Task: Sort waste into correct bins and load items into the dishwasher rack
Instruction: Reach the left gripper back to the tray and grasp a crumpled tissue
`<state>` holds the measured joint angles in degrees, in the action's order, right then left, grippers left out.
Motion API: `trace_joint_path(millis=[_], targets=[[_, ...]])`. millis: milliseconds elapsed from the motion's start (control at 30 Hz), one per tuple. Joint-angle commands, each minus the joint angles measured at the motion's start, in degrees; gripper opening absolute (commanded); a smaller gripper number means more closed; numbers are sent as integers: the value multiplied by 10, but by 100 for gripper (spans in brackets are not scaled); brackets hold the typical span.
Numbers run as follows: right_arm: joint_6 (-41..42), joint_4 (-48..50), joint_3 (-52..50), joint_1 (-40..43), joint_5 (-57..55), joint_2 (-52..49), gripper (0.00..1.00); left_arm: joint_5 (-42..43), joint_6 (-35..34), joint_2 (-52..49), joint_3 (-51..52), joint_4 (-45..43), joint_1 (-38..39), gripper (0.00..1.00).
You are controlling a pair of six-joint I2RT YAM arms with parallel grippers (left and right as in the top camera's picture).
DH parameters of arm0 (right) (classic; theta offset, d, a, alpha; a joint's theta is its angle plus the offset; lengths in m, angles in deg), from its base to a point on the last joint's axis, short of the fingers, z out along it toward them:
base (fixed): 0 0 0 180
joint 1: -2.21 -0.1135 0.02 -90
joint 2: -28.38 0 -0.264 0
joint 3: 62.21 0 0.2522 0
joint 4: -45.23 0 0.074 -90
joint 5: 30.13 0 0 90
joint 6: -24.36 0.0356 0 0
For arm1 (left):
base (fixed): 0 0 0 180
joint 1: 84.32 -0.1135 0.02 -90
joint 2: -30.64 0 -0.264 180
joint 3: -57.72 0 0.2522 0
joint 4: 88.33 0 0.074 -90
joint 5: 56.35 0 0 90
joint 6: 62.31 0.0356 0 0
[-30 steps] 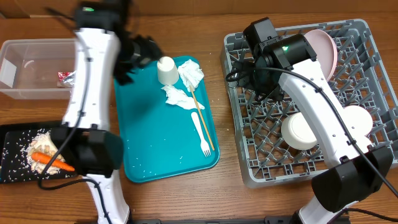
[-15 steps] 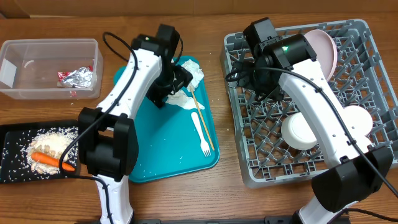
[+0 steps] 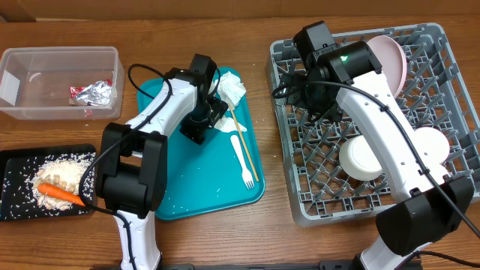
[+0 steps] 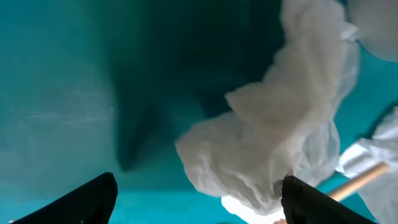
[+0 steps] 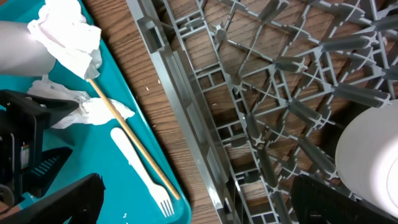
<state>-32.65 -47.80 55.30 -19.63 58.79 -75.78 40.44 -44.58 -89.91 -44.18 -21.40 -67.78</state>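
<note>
Tissue: the crumpled white tissue [image 4: 273,124] lies on the teal serving tray [image 3: 187,180], directly under your left gripper [image 4: 199,202].
Handling: expect it to be almost weightless, soft and easily squashed. It is not fragile, but it may snag or drag a loose fold.
Where to grip: take the thick bunched middle, not a thin trailing edge that could tear or slip out.
Left fingers: spread wide on either side of the wad, grasping nothing yet.
Neighbours: a wooden chopstick [image 3: 244,142] lies just beside the tissue, so keep your pinch clear of it. The white plastic fork [image 3: 243,161] lies next to the chopstick.
Right gripper [image 5: 202,202]: fingers apart and empty, above the left edge of the dishwasher rack [image 3: 300,180].
Likely bin: the clear tub [image 3: 45,56], which holds the foil wrapper [image 3: 94,93].
Writing: nothing you can read. The wrapper's print is too small.
</note>
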Motion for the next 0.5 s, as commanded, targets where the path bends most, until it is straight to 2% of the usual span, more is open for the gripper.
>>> trace_joint_path(millis=[0,133,200,267,333,367,467], targets=[[3,2,1,-3,-8,4,100,-15,-10,-1,19,-23,3,84],[3,2,1,-3,-7,4,100,-31,-9,-1,19,-23,3,75],[3,2,1,-3,-8,4,100,-43,6,-1,19,-23,3,62],[3,2,1,-3,-8,4,100,-46,21,-1,18,-22,3,54],[3,2,1,-3,-8,4,100,-44,37,-1,19,-17,3,40],[3,2,1,-3,-8,4,100,-44,42,-1,18,-13,3,36],[3,2,1,-3,-7,4,100,-44,42,-1,18,12,2,34]])
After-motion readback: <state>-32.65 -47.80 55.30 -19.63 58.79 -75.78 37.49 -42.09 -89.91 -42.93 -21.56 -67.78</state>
